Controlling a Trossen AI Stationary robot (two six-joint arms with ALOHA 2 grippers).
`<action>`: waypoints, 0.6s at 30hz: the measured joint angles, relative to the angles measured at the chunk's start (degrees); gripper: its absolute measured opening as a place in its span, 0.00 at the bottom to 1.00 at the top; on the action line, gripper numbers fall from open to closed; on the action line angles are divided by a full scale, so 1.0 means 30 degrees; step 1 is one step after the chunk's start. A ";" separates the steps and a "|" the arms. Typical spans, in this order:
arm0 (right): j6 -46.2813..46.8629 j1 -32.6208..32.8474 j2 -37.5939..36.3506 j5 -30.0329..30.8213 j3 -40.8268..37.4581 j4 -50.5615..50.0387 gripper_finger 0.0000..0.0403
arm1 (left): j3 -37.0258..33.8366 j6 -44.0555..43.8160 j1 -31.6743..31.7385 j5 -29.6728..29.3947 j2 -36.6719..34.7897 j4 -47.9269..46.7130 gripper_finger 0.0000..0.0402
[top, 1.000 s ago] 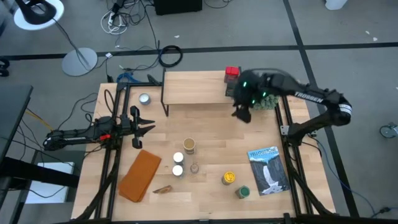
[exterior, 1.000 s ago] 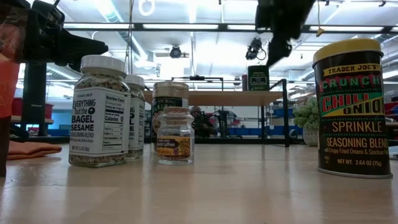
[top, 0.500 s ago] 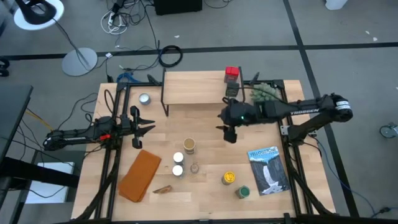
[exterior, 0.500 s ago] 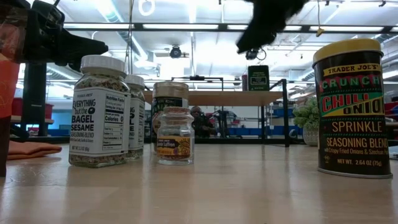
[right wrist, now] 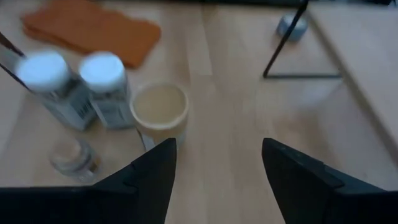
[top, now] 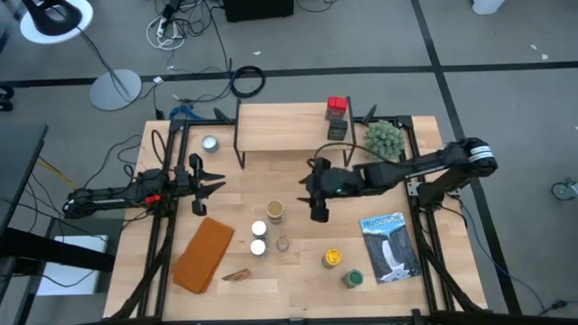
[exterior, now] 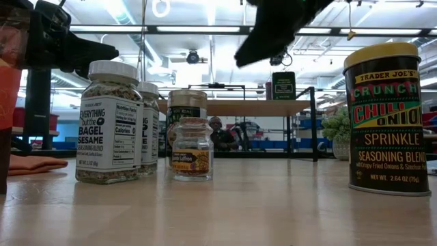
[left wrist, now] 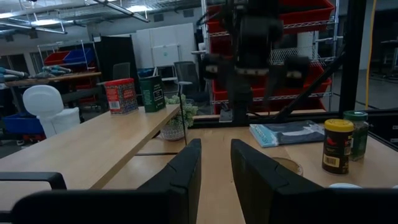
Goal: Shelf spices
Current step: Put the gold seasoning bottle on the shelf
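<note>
Right jaws: the right gripper (top: 314, 206) is seen in the right wrist view with its two dark fingers (right wrist: 149, 180) spread apart and nothing between them.
Left jaws: the left gripper (top: 215, 181) is seen in the left wrist view with its fingers (left wrist: 186, 168) set a narrow gap apart, holding nothing.
Worktop: a light wooden worktop (top: 298, 280) framed by black rails is seen from above.
Room: grey floor with loose cables and a round lamp base (top: 115, 88) is shown around it; red storage bins (left wrist: 280, 15) are seen behind.
Shelf: the low rack with a light wooden top and thin black legs (top: 280, 128) stands at the far side of the worktop; a red tin (top: 337, 106) and a dark tin (top: 337, 130) stand at its right end.
Spices on worktop: a tan-topped jar (top: 275, 211), two white-topped jars (top: 258, 237), a small clear jar (top: 283, 244), a yellow-topped tin (top: 333, 258) and a green-topped jar (top: 352, 278) stand in the near half.
Other items: a folded orange cloth (top: 204, 255), a blue booklet (top: 389, 246), a spiky green plant ball (top: 383, 136) and a flat round silver tin (top: 209, 143) are also seen.
Right arm pose: stretched leftward across the middle of the worktop, with the gripper above bare wood just right of the tan-topped jar.
Left arm pose: held level at the left edge, pointing right.
</note>
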 joint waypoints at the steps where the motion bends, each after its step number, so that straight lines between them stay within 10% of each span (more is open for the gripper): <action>1: 0.0034 -0.0074 0.0261 0.0000 0.0000 -0.0165 0.58 | 0.0003 0.0002 -0.0007 -0.0005 0.0000 -0.0005 0.23; 18: 0.0222 -0.1117 0.1233 -0.0007 0.0000 -0.0526 0.57 | 0.0003 0.0005 0.0000 -0.0005 0.0000 0.0442 0.23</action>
